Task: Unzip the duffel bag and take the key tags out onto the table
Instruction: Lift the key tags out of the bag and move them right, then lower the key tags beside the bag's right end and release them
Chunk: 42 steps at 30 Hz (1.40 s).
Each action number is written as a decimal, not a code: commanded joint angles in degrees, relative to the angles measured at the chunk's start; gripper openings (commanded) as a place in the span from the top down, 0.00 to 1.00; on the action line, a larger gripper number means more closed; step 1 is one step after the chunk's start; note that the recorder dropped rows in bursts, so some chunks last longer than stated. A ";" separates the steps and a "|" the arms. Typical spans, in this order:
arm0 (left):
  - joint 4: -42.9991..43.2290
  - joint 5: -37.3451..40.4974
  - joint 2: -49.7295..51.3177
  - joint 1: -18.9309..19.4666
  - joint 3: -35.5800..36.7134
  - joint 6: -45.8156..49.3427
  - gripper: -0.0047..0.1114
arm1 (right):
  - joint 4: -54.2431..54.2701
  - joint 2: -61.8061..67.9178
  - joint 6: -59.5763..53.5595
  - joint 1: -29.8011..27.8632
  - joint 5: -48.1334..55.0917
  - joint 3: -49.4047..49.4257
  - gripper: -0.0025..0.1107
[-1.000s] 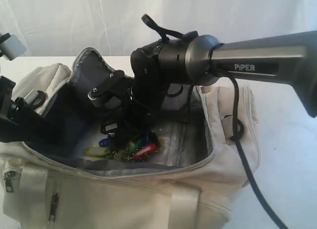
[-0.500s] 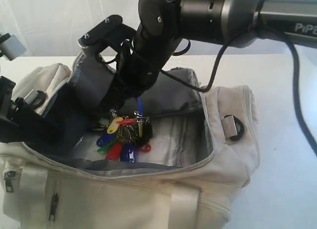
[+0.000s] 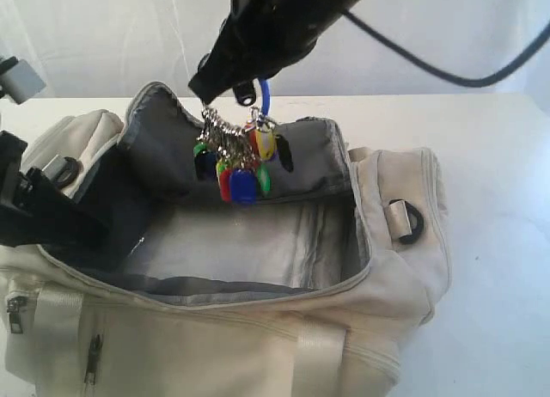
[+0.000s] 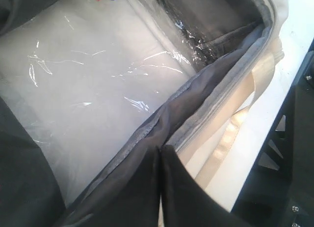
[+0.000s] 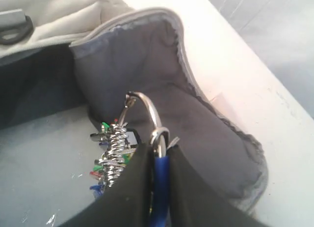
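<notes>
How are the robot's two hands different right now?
The right hand pinches the blue loop of the key tags. The left hand seems to pinch the rim of the duffel bag. The right hand is high above the bag, while the left hand sits low at its edge. Both hands are black and shut.

Exterior: set low and close at the near long side of the duffel bag (image 3: 215,345), facing across its open mouth toward the far edge of the table (image 3: 490,156) and a white curtain (image 3: 103,36). Left wrist: close above the bag's rim, looking down past the left gripper (image 4: 160,149) onto the plastic-covered floor. Right wrist: higher over the bag, looking down along the right gripper (image 5: 159,156) and the hanging key tags (image 5: 112,151) to the grey flap and table edge. Shared across all three: bag interior, tags.
</notes>
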 commanded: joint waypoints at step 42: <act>-1.73 2.33 -0.60 0.18 0.46 0.39 0.96 | 6.94 -12.96 15.92 -30.15 -18.71 47.06 0.98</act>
